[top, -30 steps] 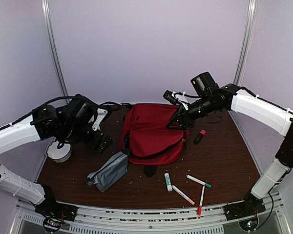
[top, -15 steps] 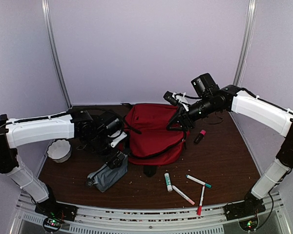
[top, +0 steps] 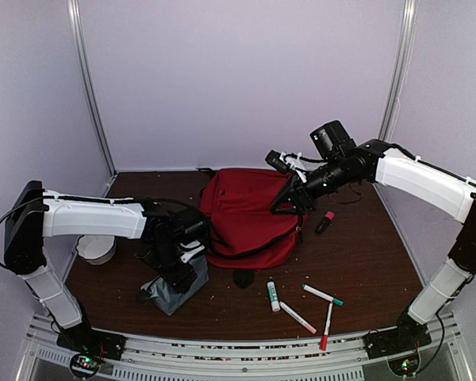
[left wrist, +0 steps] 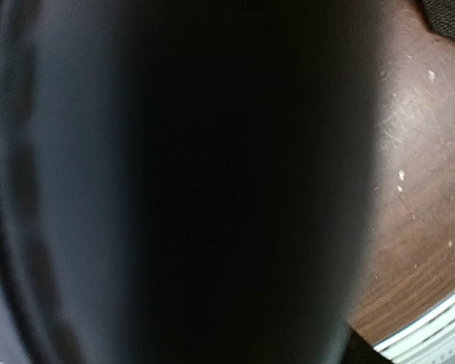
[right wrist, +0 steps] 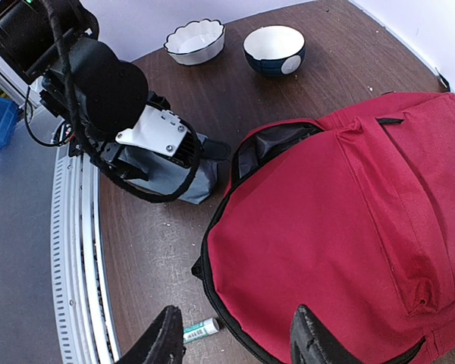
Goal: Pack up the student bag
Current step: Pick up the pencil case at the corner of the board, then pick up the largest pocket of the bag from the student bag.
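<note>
Right claw (right wrist: 235, 322): hovers over the student bag (right wrist: 326, 227), fingers apart, clamps nothing. Left claw (top: 182, 274): sits low on the grey pouch (top: 165, 295), just left of the bag. Cannot tell if apart or together: fingers hidden from above, and left wrist view shows only dark grey blur plus a strip of brown table (left wrist: 425, 227).

Student bag: lies flat mid-table toward the far side, front pocket up, main zipper open at the left end, shows grey lining (right wrist: 277, 144).

Far left: white scalloped bowl (right wrist: 195, 39) beside dark blue bowl (right wrist: 274, 49), both apart from the bag.

Near edge, in front of the bag: green-capped glue stick (top: 273, 295), red-tipped marker (top: 298, 317), green-capped marker (top: 323, 295), red marker (top: 326, 325). Right of the bag: pink-capped marker (top: 324, 222).
</note>
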Robot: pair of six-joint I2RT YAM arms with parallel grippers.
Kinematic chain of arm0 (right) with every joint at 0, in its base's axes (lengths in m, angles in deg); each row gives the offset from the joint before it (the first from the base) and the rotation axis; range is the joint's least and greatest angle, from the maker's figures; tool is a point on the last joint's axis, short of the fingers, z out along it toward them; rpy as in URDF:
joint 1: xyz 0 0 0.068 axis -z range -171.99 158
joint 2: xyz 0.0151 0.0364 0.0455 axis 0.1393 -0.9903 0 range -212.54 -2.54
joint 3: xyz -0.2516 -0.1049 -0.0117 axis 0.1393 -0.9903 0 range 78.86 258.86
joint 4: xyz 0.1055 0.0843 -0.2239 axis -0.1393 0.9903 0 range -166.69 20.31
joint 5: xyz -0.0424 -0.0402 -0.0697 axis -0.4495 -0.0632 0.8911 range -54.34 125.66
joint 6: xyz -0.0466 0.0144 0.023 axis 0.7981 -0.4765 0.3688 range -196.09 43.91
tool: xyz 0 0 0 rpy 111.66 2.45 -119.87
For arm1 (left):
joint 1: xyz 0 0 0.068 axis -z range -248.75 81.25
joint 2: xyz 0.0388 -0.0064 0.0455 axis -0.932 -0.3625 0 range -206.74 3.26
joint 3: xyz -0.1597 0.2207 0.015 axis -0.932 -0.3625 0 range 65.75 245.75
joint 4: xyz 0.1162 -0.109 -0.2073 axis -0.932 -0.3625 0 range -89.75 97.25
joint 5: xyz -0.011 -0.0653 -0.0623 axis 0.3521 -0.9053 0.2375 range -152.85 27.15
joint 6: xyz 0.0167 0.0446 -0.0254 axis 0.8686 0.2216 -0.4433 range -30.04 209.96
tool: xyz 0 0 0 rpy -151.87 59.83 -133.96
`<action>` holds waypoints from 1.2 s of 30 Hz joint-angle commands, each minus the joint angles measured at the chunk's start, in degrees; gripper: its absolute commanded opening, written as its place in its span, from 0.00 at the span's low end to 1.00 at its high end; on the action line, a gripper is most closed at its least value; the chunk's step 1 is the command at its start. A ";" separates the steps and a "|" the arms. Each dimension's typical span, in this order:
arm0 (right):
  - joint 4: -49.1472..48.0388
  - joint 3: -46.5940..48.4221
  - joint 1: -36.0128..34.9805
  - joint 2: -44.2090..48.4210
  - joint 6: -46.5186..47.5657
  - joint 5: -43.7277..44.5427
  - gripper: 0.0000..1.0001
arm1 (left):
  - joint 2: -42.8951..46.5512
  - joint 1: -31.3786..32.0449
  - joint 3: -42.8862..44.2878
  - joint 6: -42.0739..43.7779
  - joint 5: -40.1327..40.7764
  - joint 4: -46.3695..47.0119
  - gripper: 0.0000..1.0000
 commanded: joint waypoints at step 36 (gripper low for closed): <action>6.30 4.35 -25.65 -9.46 25.85 46.86 0.69 | 32.67 -5.32 -8.89 -12.37 -0.77 12.09 0.00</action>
